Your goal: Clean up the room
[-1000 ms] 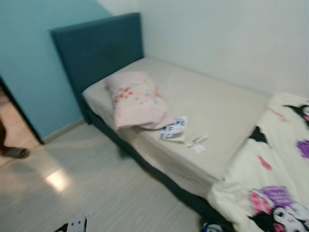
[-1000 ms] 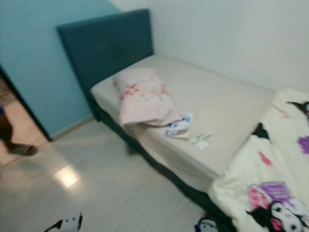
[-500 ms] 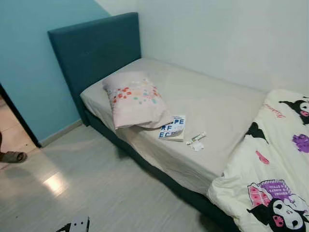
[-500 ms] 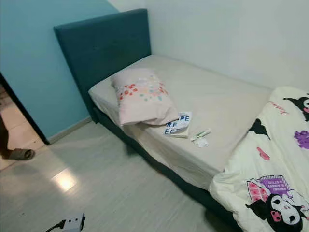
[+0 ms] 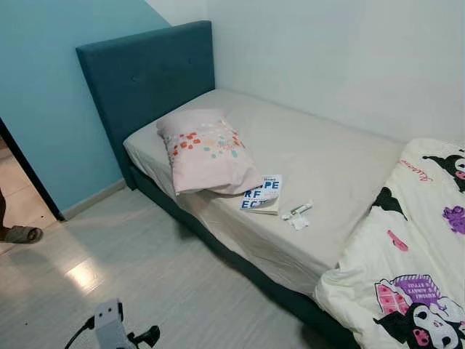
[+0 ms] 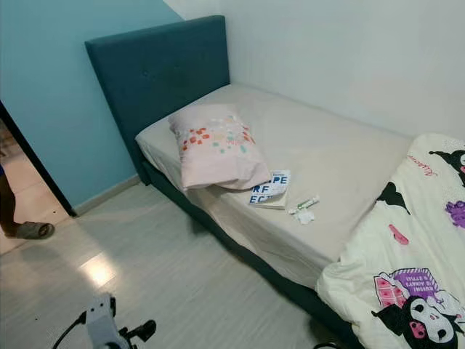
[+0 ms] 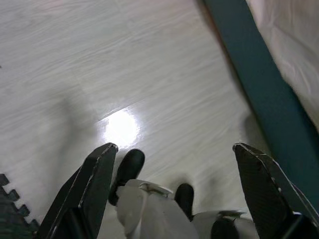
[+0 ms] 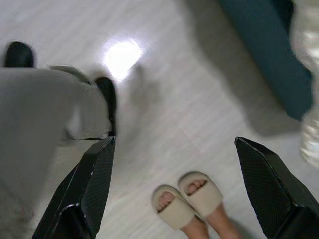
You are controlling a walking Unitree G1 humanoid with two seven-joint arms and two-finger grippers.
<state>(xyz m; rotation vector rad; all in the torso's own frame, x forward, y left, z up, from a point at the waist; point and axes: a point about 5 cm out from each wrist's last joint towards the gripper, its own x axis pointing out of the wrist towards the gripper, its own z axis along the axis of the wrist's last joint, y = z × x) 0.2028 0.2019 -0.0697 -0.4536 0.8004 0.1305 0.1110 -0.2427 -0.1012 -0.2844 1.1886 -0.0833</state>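
Note:
A bed with a teal headboard (image 5: pixel 149 73) and a beige sheet (image 5: pixel 327 160) stands against the white wall. On it lie a pink patterned pillow (image 5: pixel 205 149), a white book with blue letters (image 5: pixel 261 194), a small tube (image 5: pixel 297 209) and a scrap of crumpled paper (image 5: pixel 298 222). A cream cartoon-print blanket (image 5: pixel 407 269) is heaped at the right end. Part of my left arm (image 5: pixel 109 331) shows low over the floor. My left gripper (image 7: pixel 174 147) hangs open above the floor by the bed frame. My right gripper (image 8: pixel 175 142) is open too, holding nothing.
Pale wood floor (image 5: pixel 145 254) runs along the bed's side. A person's slippered foot (image 5: pixel 20 234) stands in the doorway at left. Another pair of feet in beige slippers (image 8: pixel 189 201) stands just under my right gripper. The teal bed frame (image 7: pixel 264 99) is close by.
My left arm has come up a little at the bottom of the head views. The picture has sharpened and shifted slightly. The things on the bed lie as before.

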